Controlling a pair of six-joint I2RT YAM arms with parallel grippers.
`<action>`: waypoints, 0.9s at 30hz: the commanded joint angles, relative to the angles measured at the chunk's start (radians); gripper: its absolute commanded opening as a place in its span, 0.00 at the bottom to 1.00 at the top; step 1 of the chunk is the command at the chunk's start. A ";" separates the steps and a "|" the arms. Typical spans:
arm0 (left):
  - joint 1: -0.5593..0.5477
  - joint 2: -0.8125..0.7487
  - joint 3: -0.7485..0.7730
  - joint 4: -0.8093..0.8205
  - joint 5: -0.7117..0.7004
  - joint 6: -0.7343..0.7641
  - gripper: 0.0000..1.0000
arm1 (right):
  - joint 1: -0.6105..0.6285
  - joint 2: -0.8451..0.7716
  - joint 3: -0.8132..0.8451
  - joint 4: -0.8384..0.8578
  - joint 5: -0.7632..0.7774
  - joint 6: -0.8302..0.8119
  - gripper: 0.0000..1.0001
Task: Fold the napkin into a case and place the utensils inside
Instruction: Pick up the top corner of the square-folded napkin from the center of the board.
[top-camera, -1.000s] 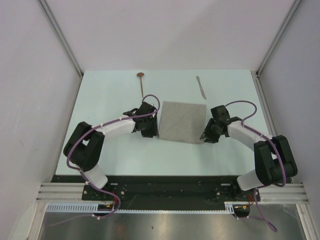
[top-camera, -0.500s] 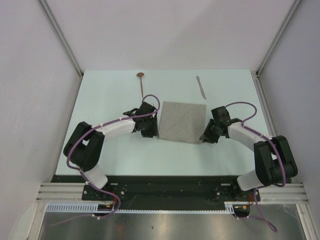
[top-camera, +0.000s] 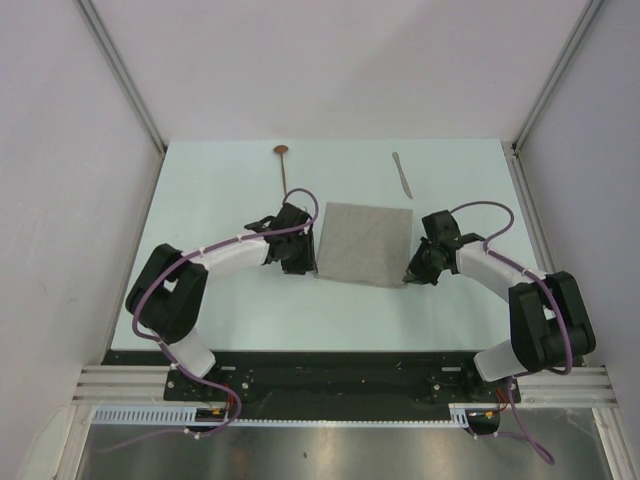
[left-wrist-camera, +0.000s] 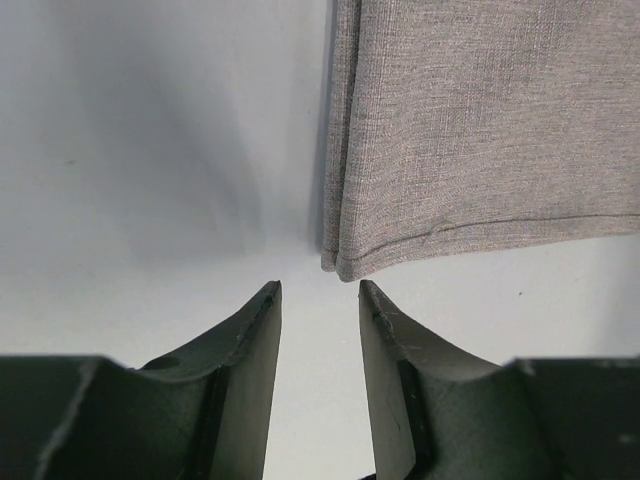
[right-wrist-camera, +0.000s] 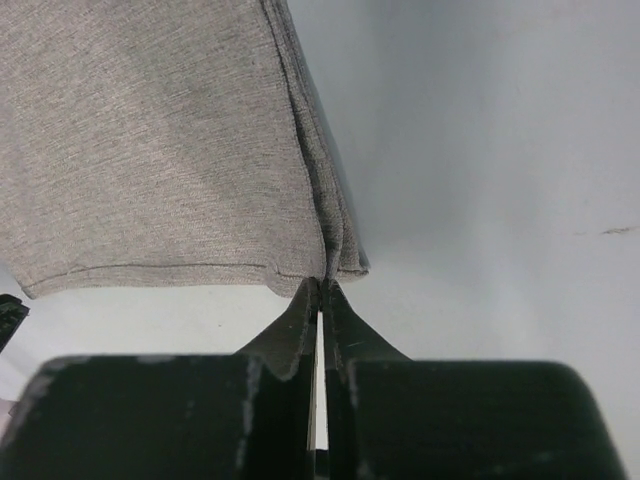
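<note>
Napkin (top-camera: 365, 243) folded flat at frame centre. Right gripper (right-wrist-camera: 320, 288) has just snapped shut on its lower-right corner; left gripper (left-wrist-camera: 320, 292) hovers, jaws parted, at lower-left corner. Next fold likely. Spoon (top-camera: 284, 165), knife (top-camera: 402, 173) above, untouched.

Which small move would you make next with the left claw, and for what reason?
Probably ease the left claw forward a little and close it on the near corner of the napkin. Its jaws stand open, with that corner just ahead of the fingertips and not between them. The right claw looks shut on the other near corner. Both corners seem needed for the fold.
</note>
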 joint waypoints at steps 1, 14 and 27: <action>0.014 -0.052 0.023 -0.003 0.024 0.003 0.42 | 0.006 -0.044 0.057 -0.054 0.041 -0.039 0.00; 0.028 -0.029 0.083 -0.009 0.102 -0.010 0.44 | 0.001 0.105 0.180 -0.038 -0.068 -0.172 0.08; 0.031 -0.033 0.078 -0.014 0.113 0.000 0.44 | -0.005 0.095 0.100 0.027 -0.100 -0.136 0.23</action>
